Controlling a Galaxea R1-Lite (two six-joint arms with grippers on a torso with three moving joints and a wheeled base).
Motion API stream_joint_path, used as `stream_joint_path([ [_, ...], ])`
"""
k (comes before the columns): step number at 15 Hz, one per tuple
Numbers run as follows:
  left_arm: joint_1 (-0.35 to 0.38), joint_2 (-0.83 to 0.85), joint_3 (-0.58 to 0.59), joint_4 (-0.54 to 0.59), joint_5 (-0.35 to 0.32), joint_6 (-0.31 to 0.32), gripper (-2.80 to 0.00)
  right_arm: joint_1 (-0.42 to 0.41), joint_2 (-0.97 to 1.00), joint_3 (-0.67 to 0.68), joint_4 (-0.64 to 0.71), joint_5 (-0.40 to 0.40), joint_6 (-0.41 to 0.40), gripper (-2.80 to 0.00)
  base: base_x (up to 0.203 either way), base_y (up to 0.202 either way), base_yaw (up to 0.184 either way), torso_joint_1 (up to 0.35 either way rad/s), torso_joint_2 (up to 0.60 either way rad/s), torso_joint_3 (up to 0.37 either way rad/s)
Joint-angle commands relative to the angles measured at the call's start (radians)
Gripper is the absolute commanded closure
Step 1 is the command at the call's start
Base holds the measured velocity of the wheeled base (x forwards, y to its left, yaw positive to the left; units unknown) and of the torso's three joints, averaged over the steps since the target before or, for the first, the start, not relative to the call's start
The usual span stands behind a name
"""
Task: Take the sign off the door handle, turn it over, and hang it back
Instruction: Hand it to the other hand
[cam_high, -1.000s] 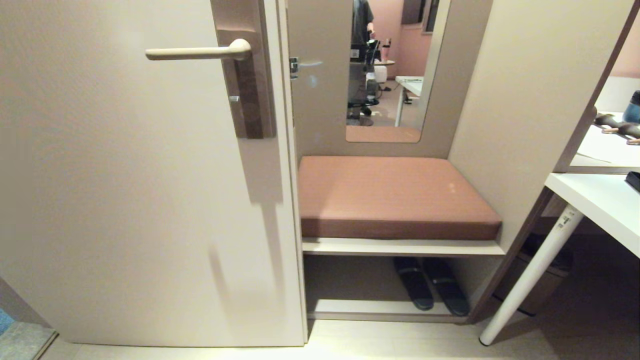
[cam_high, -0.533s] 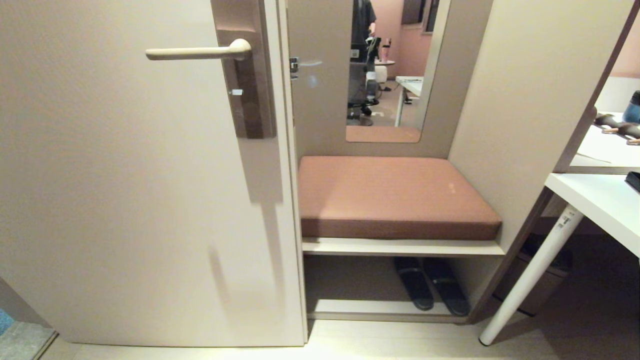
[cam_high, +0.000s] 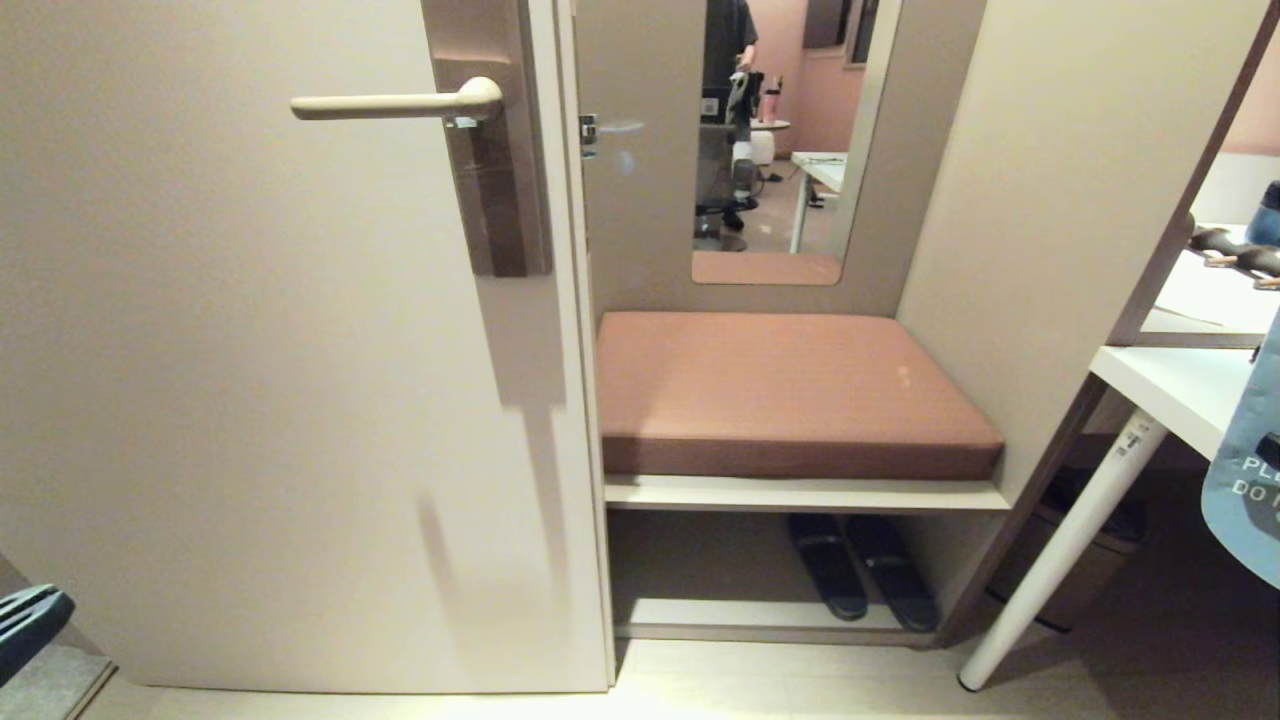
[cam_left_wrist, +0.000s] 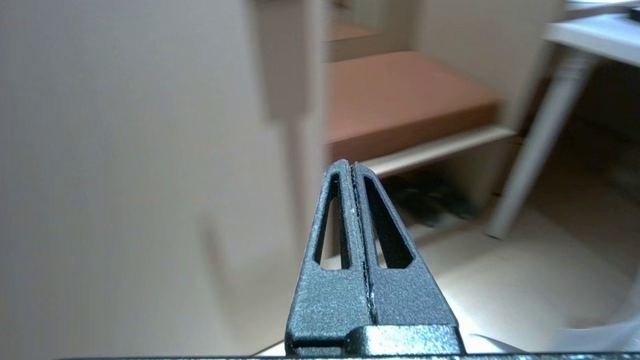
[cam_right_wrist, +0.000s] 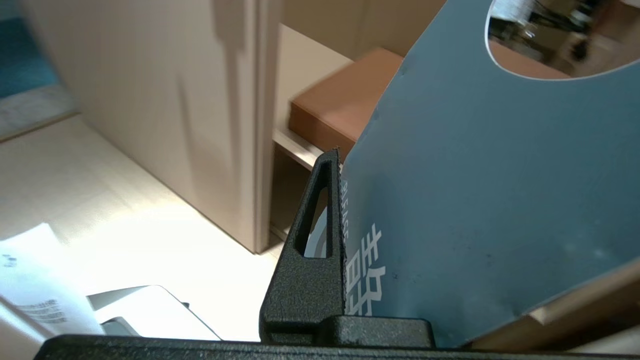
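Note:
The cream door handle (cam_high: 400, 103) sticks out bare from its brown-grey backplate (cam_high: 505, 200) at the top of the door. The blue-grey sign (cam_high: 1250, 470) shows at the right edge of the head view, in front of the white table, with white lettering on it. In the right wrist view my right gripper (cam_right_wrist: 341, 155) is shut on the sign (cam_right_wrist: 475, 175) near its printed end; one finger (cam_right_wrist: 312, 250) shows and the sign hides the other. The sign's large hole (cam_right_wrist: 555, 45) is at the far end. My left gripper (cam_left_wrist: 351, 167) is shut and empty, low at the door's left (cam_high: 30, 618).
A bench with a brown cushion (cam_high: 780, 390) stands right of the door, dark slippers (cam_high: 860, 580) beneath it. A white table (cam_high: 1190, 400) with a slanted leg (cam_high: 1060, 550) fills the right. A mirror (cam_high: 770, 130) hangs above the bench, and a small silver latch (cam_high: 588, 135) sits on the door edge.
The sign has come into the head view at the right edge. My left gripper has come up into view at the lower left. The door and handle have not moved.

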Motion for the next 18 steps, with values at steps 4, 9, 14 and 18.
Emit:
stream_joint_path([
  [4, -0.197, 0.195, -0.14, -0.004, -0.002, -0.066, 0.0, 0.008, 0.082, -0.043, -0.04, 0.103, 0.0, 0.0, 0.0, 0.0, 0.0, 0.0, 0.0, 0.0],
  [9, -0.322, 0.306, -0.241, -0.008, -0.006, -0.114, 0.0, 0.13, 0.165, -0.11, -0.04, 0.13, 0.006, 0.0, 0.0, 0.0, 0.0, 0.0, 0.0, 0.0],
  [14, -0.354, 0.446, -0.297, -0.091, -0.088, -0.13, 0.0, 0.299, 0.264, -0.158, -0.045, 0.129, 0.007, 0.0, 0.0, 0.0, 0.0, 0.0, 0.0, 0.0],
  [18, -0.354, 0.508, -0.321, -0.099, -0.2, -0.128, 0.0, 0.316, 0.348, -0.168, -0.129, 0.128, 0.017, 0.0, 0.0, 0.0, 0.0, 0.0, 0.0, 0.0],
])
